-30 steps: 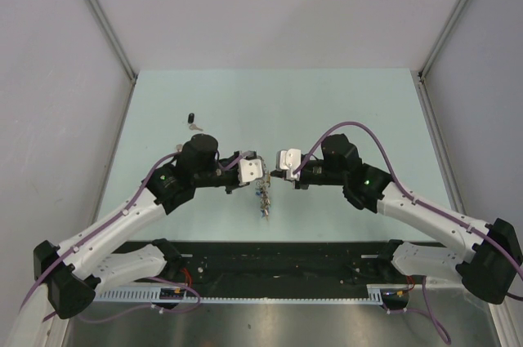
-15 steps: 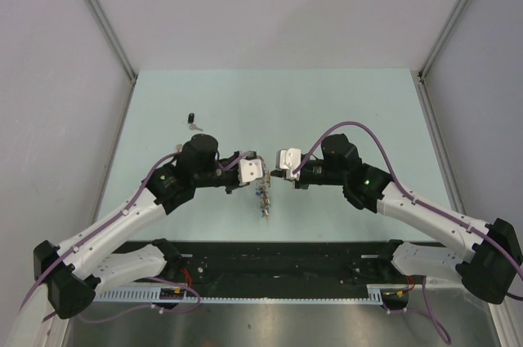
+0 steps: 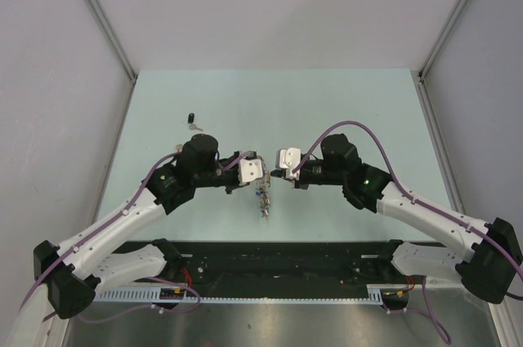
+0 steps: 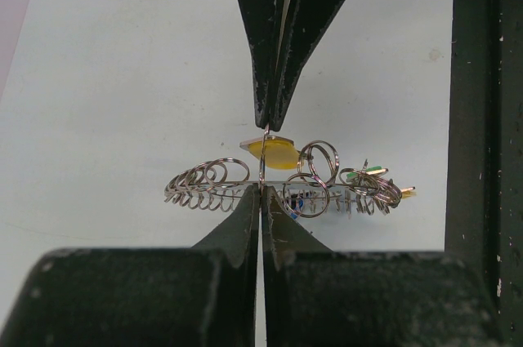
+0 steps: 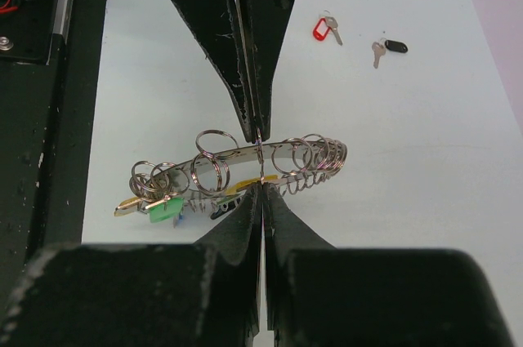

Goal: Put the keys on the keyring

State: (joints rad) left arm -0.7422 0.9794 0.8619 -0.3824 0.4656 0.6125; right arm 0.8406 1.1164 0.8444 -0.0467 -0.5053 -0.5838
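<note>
The keyring (image 4: 204, 186), a large silvery ring fringed with small rings and green and orange tags, hangs between both grippers above the table (image 3: 263, 196). My left gripper (image 4: 261, 193) is shut on its near edge. My right gripper (image 5: 261, 189) is shut on a thin split ring (image 5: 260, 159) seen edge-on, which carries the yellow key (image 4: 274, 152) and spans to the left fingertips (image 5: 252, 122). In the top view both grippers meet tip to tip, left (image 3: 261, 173), right (image 3: 274, 171). The red key (image 5: 322, 29) and the black key (image 5: 395, 46) lie on the table beyond.
The black key also shows in the top view (image 3: 191, 119), at the back left of the pale green table (image 3: 368, 102). A black rail (image 3: 270, 261) runs along the near edge. Grey walls close in the table on three sides.
</note>
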